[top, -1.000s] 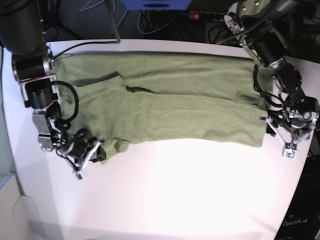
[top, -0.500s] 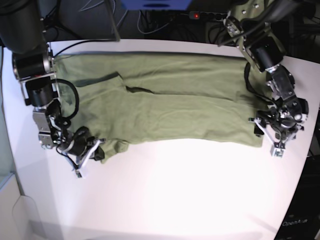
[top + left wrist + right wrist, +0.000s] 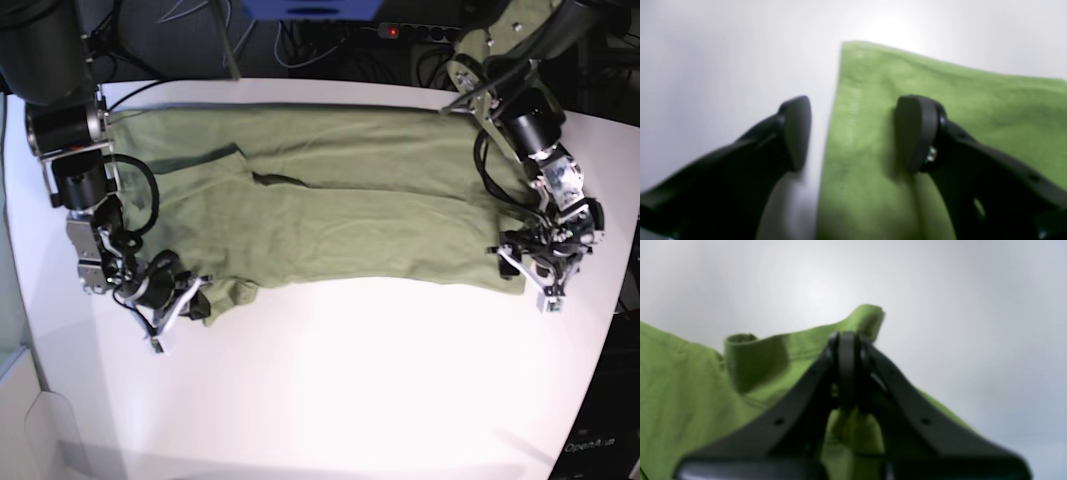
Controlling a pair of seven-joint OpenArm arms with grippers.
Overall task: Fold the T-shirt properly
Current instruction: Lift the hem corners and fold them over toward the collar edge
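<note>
Right gripper (image 3: pixel 847 373) clenched on a bunched corner of the T-shirt (image 3: pixel 700 400), jaws pressed together with green cloth pinched between and a small flap sticking up past the tips; in base view this gripper (image 3: pixel 183 308) sits at the near left corner of the shirt, low over the white table (image 3: pixel 360 390)

Left gripper (image 3: pixel 853 133) released, jaws spread wide; one finger (image 3: pixel 917 133) is above the T-shirt (image 3: pixel 940 110) near its hem, the other is over bare table (image 3: pixel 723 60) just beside the cloth edge, so the hemmed edge runs between them. Wrist view blurred, cannot tell if the lower jaw is under the fabric. In base view this gripper (image 3: pixel 535 270) is at the near right corner of the shirt

T-shirt (image 3: pixel 330 205) lies spread lengthwise across the far half of the table, wrinkled, with a fold line along the middle; far edge close to the table's back rim

Behind the table: dark cables and a power strip (image 3: pixel 405 33) with a red light
</note>
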